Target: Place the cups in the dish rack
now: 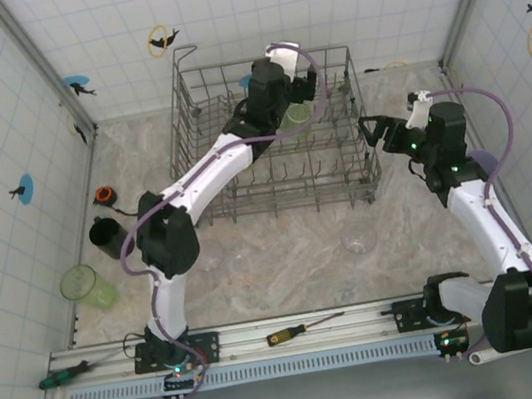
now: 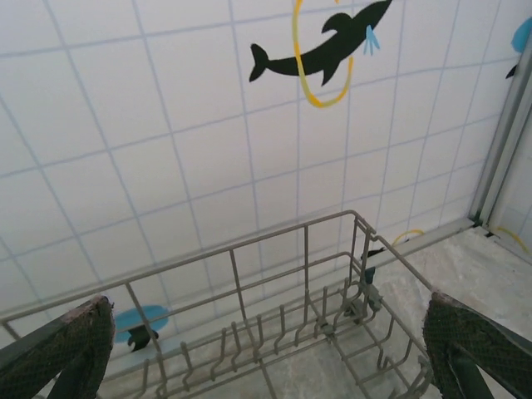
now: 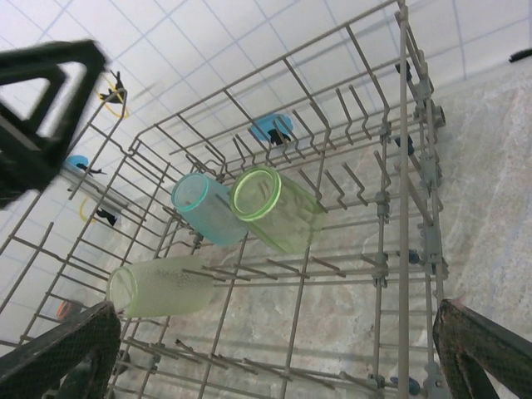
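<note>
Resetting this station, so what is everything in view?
dish rack: one, grey, far centre
teal cup: one, teal, in rack
green cups: two, green, in rack
loose cup: one, pale green, table's left
black mug: one, black, left of rack
clear glass: at least one, clear, before rack
tape measure: one, orange, by mug
screwdrivers: two, green and yellow handles, near rail
left claw: one, black, open over rack
right claw: one, black, open at rack's right

Dish rack (image 3: 403, 166) grey metal wire (matt); cups (image 3: 278, 212) translucent glossy plastic; table (image 1: 287, 269) smooth, marbled stone-look.
</note>
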Tool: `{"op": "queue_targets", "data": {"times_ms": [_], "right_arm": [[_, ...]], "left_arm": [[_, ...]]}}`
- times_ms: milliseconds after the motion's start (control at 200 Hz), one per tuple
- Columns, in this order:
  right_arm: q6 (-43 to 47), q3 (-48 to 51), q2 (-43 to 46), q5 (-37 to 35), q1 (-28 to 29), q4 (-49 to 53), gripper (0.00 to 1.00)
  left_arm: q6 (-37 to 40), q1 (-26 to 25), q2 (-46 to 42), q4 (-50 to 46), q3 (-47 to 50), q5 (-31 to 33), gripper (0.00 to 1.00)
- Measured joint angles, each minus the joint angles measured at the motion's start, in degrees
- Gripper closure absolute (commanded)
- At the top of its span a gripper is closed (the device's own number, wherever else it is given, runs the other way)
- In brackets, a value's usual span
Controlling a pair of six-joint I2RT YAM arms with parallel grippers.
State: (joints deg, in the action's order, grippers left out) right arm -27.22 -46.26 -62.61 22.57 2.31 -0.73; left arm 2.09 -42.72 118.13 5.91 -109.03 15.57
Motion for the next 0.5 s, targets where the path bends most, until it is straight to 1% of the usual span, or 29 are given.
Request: {"op": "queue_targets", "data": {"times_ms": [95,160,260,500], "right_arm": [[-0.5,-0.9,0.0,0.0,0.0,4.1,0.0],[-1.0,-1.9,-0.2,-0.9,0.3,7.0,0.0],[-1.3,-3.1,-0.5,-2.2,0.8,10.4,0.0],[-1.0,-6.1,-1.0,-7.9,2.6,18.4,0.0]], "left_arm": [[-1.1,0.0,-5.4,0.2,6.6,0.3,0.02],[-2.1,0.0,-9.9,0.1,12.5,0.5,0.03],[-3.5,0.0,-14.7,0.5,18.8,0.6,0.02],[-8.4,0.0,-29.3,0.3,35.5,-0.4,0.03]]}}
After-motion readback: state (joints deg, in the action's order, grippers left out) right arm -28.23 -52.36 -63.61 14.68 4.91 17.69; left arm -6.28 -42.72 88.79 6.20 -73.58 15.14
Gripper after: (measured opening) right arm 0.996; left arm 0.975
